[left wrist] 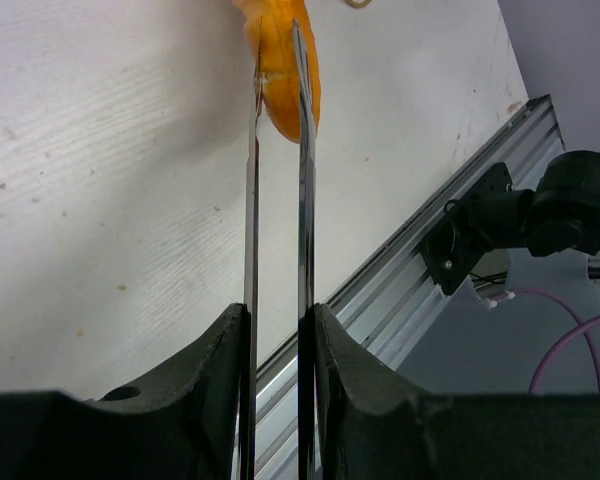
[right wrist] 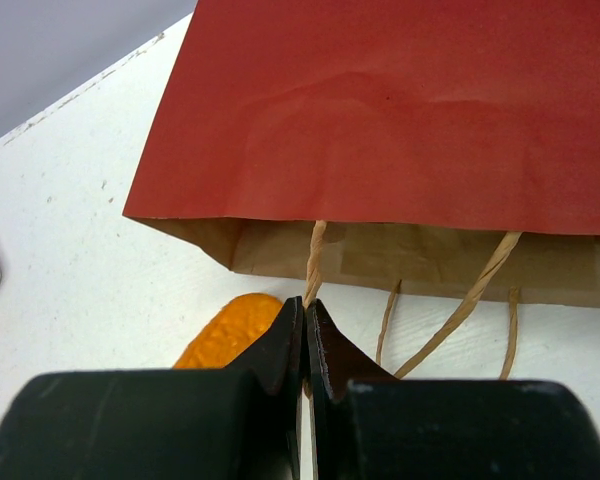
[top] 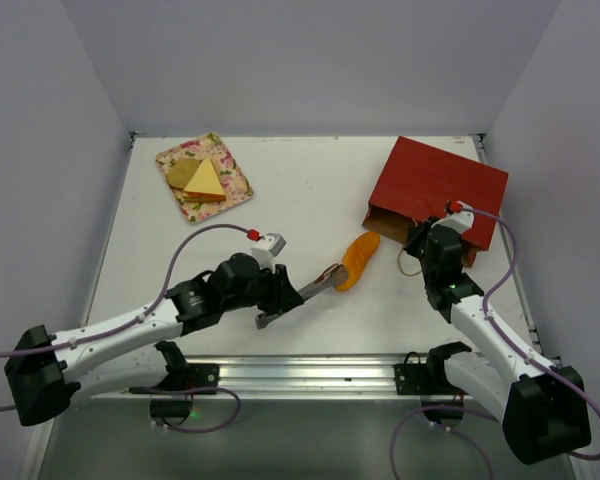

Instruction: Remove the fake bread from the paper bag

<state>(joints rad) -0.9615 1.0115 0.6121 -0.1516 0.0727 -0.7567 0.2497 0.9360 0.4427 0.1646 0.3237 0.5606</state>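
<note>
You are holding the orange bun outside the paper bag.
Left gripper is clamping it with tongs, right gripper is pinching a cord handle; 2 bread pieces are lying on the floral tray; the bag is hiding any others.

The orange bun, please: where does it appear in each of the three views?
Top external: orange bun at centre, in the tips of the left claw's tongs.
Left wrist: bun top centre, between the tips of the tongs.
Right wrist: bun bottom left, beside the right claw.
Shared landmark: the white table.
</note>
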